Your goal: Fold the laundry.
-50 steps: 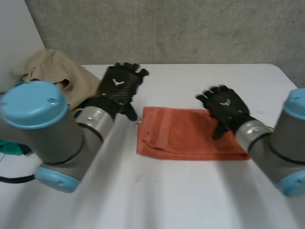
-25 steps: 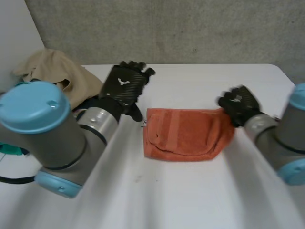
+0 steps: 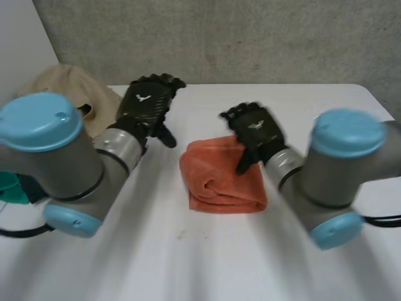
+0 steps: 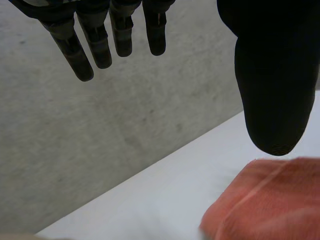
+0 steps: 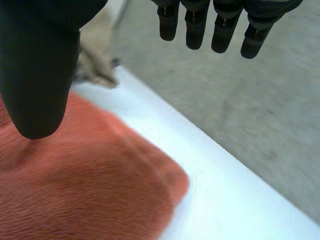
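Observation:
An orange towel [image 3: 222,179] lies folded in a narrow, thick bundle at the middle of the white table [image 3: 207,263]. My right hand [image 3: 254,132] hovers over the towel's far right part, open, with straight fingers and its thumb pointing down at the cloth. The right wrist view has the thumb [image 5: 40,65] just above the towel [image 5: 75,190], with nothing pinched. My left hand [image 3: 147,106] is raised to the left of the towel, open and empty. Its wrist view shows straight fingers [image 4: 100,40] and the towel's corner [image 4: 270,205] beneath the thumb.
A beige cloth pile [image 3: 62,94] sits at the table's back left corner, behind my left arm, and also appears past the right thumb as beige cloth [image 5: 97,65]. Something green [image 3: 9,188] lies at the left edge. A grey wall [image 3: 250,37] runs behind the table.
My right hand swept left across the towel, bringing its right side over, so the towel is now about half as wide. My left hand drew back a little to the left.

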Tool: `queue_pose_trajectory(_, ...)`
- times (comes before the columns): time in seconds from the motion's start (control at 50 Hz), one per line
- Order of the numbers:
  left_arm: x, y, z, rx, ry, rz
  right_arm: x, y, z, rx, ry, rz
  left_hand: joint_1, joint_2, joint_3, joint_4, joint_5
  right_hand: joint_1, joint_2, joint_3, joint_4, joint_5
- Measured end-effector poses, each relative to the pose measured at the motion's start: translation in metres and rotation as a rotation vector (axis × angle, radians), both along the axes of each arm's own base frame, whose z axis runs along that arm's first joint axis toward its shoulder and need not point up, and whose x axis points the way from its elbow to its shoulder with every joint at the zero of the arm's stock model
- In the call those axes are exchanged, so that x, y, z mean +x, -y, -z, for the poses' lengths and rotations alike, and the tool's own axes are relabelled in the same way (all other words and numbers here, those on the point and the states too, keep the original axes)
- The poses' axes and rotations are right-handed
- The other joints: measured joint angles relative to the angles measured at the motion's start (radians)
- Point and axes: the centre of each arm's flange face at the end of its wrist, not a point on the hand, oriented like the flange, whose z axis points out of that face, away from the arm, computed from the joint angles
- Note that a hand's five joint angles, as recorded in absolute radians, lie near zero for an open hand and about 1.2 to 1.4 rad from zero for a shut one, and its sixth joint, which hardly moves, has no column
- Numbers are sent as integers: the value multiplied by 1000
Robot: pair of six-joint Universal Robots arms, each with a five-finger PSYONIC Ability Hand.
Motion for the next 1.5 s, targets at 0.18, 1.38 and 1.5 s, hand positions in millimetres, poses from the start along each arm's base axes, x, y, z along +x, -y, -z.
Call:
queue_pose_trajectory(0.18, -55, -8, 37, 142, 29, 107, -36, 27, -3, 321, 124, 77, 0, 0, 0, 0, 0, 0, 0, 0, 0, 0)
queue_pose_trajectory(1.38, -35, -37, -1, 191, 145, 254, -58, -3, 85, 669, 224, 232, 0, -13, -16, -14, -10, 1, 2, 2, 2, -2)
queue_pose_trajectory(1.5, -35, -39, -3, 187, 142, 255, -48, -2, 90, 653, 212, 223, 0, -13, -16, -14, -10, 57, 79, 79, 75, 70)
